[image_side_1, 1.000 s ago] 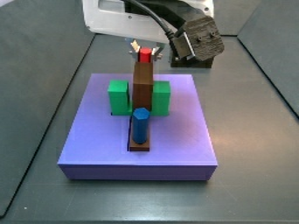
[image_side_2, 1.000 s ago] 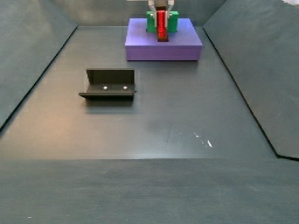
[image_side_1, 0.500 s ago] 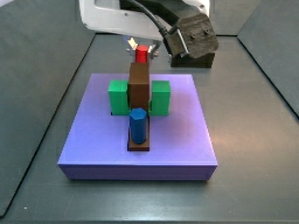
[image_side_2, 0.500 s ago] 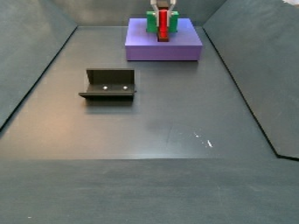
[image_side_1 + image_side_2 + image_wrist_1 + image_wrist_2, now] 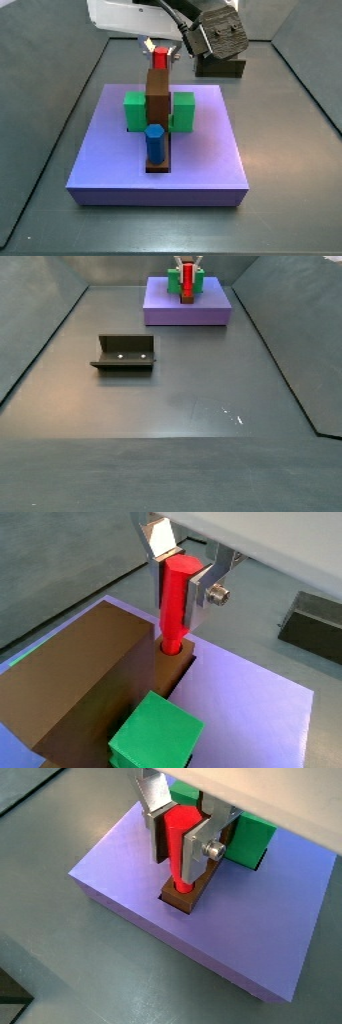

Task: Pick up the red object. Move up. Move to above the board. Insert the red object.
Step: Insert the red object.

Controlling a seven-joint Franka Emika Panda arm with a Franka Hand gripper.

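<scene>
- The end effector (image 5: 185, 830) hovers above the board (image 5: 127, 888), its flat silver fingers (image 5: 198, 584) clenched on the red object (image 5: 177, 602).
- The red object, a smooth slim peg, stands upright, its lower tip at the brown block (image 5: 87, 687).
- Matte green blocks (image 5: 136, 111) and a blue peg (image 5: 156, 143) sit on the lavender slab at the center of a side view.

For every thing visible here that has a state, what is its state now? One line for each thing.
Gripper: above the board, shut on the red object.
Red object: upright, held, its lower end at the brown block's end.
Blue peg: upright on the brown strip.
Green blocks: on the board, either side of the brown block.
Fixture: on the floor, apart from the board.
</scene>
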